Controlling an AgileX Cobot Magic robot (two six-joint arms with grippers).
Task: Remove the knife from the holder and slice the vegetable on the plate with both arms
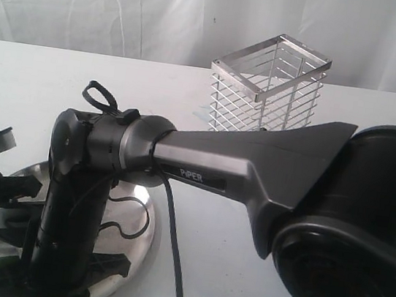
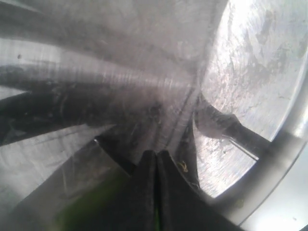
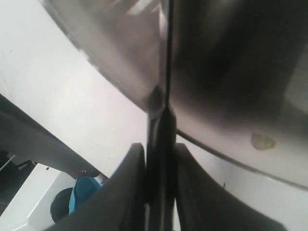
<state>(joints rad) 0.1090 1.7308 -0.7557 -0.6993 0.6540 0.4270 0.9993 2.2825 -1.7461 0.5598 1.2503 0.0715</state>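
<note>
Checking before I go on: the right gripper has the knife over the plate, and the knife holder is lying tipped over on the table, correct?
Not quite. The holder stands upright on the table, as the exterior view shows. The rest holds: the right gripper grips the knife over the plate.

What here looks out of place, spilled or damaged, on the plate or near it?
Nothing is clearly spilled or damaged. One small pale fleck lies on the plate in the right wrist view; what it is cannot be told. The holder stands upright on the table, with no knife visible inside.
</note>
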